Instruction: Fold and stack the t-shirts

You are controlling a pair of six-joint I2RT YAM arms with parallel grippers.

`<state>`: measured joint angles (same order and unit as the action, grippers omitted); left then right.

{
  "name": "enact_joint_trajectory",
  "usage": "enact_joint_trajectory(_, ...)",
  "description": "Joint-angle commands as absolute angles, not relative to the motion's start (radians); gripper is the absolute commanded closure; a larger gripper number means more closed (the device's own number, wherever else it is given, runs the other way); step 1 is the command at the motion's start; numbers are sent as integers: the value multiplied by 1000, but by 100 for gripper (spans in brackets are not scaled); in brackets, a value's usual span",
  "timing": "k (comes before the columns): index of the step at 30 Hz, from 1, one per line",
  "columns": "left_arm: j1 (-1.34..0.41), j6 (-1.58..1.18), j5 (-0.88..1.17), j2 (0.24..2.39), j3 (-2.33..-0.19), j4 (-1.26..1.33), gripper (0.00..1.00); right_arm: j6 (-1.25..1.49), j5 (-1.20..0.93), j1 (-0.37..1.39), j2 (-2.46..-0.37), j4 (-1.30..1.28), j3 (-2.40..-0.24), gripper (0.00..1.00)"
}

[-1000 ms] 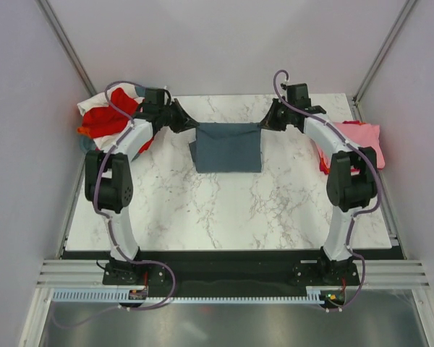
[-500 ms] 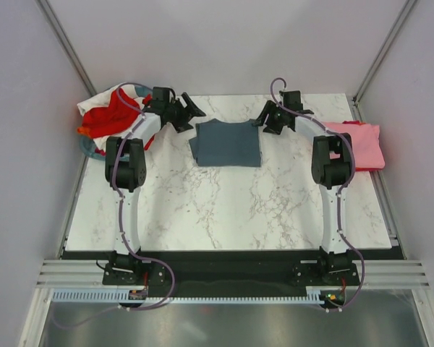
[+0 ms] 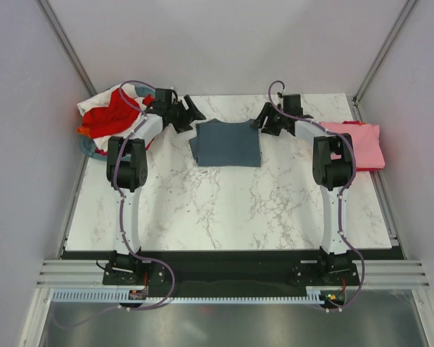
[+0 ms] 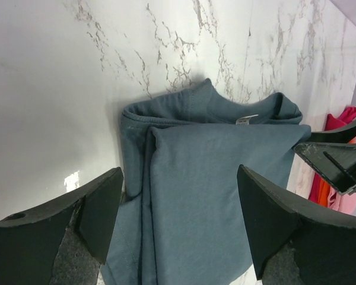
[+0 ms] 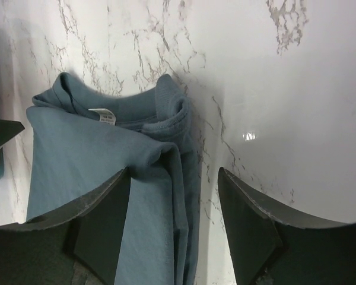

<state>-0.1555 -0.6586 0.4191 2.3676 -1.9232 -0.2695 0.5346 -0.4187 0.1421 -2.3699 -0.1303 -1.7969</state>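
Risk check — slate shirt (image 3: pixel 226 144) lies folded flat on the bench (image 3: pixel 224 210), upper centre of the top view. Left tool (image 3: pixel 190 110) and right tool (image 3: pixel 261 119) sit just off its two upper corners, fingers spread, nothing in either. Wrist views show the fold isn't tight: side layers stick out past the top panel and bunch near the collar. Likely failure — a pinch that catches only the top layer, so the fold peels open on any carry toward the pink shirt (image 3: pixel 365 141) at right of frame. Second one: left arm (image 3: pixel 126 163) runs close by the red and white pile (image 3: pixel 105 119), upper left; a sweep there could snag cloth and drag it onto the bench.
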Motion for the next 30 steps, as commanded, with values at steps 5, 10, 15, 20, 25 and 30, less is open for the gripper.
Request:
enact_joint_trajectory(5, -179, -612, 388, 2439, -1931, -255, 17, 514, -396, 166, -2450, -137, -1859, 34)
enact_joint_trajectory(10, -192, -618, 370, 2470, -1950, -267, 21, 520, -382, 179, -2474, -144, -1884, 42)
enact_joint_trajectory(15, -198, -621, 331, 2493, -1974, -279, 33, 540, -383, 190, -2505, -144, -1917, 56)
enact_joint_trajectory(20, -209, -641, 321, 2545, -2051, -276, 72, 589, -400, 204, -2545, -137, -1970, 73)
enact_joint_trajectory(25, -225, -640, 325, 2497, -2057, -235, 98, 656, -417, 203, -2522, -106, -1988, 98)
enact_joint_trajectory(30, -236, -629, 325, 2372, -1973, -206, 98, 660, -420, 198, -2384, -84, -1909, 100)
